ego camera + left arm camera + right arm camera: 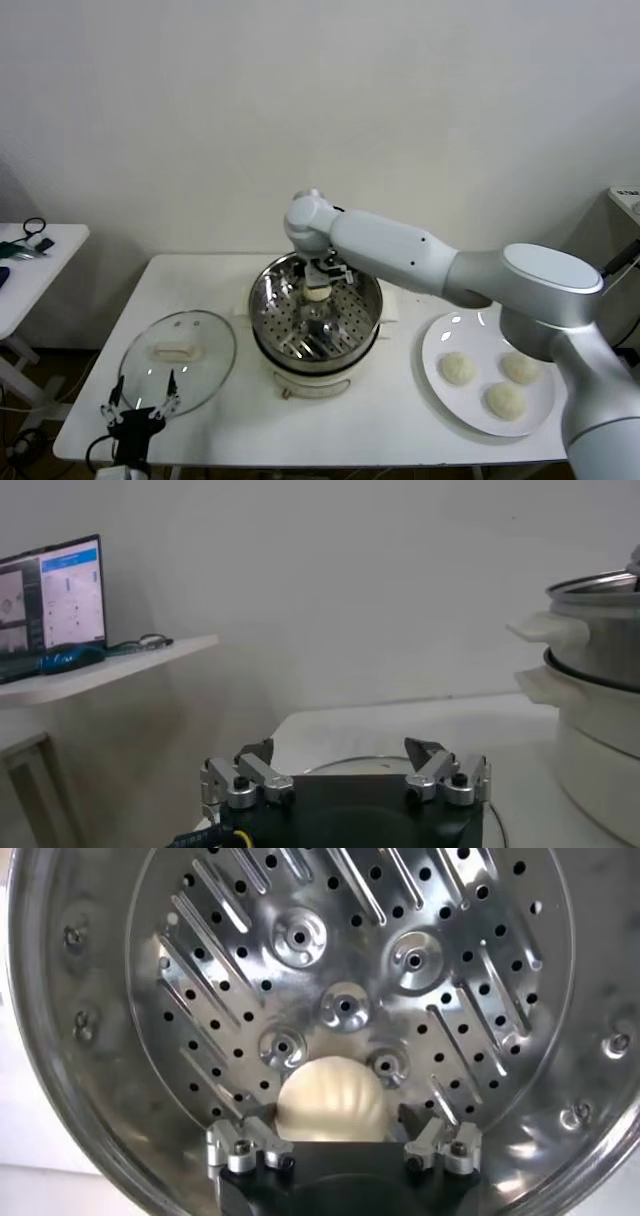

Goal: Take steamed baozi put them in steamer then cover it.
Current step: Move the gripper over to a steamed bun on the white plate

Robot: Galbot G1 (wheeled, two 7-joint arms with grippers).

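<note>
The right gripper (342, 1148) reaches into the shiny round stainless-steel steamer (268, 300) at the table's centre, its fingers open around one smooth cream-white baozi (330, 1101) on the perforated floor. Three more buns (458, 368) lie on the flat white plate (436, 340) to the right, while the left gripper (345, 777) hangs spread apart by the near-left round glass lid (210, 375)

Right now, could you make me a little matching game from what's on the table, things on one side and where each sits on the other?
Things:
1. glass lid
2. white plate
3. right gripper
4. left gripper

Places:
A. over the steamer, open around a baozi
B. flat on the table, left of the steamer
C. by the table's near left edge
D. carrying three baozi

Pairs: 1-B, 2-D, 3-A, 4-C
</note>
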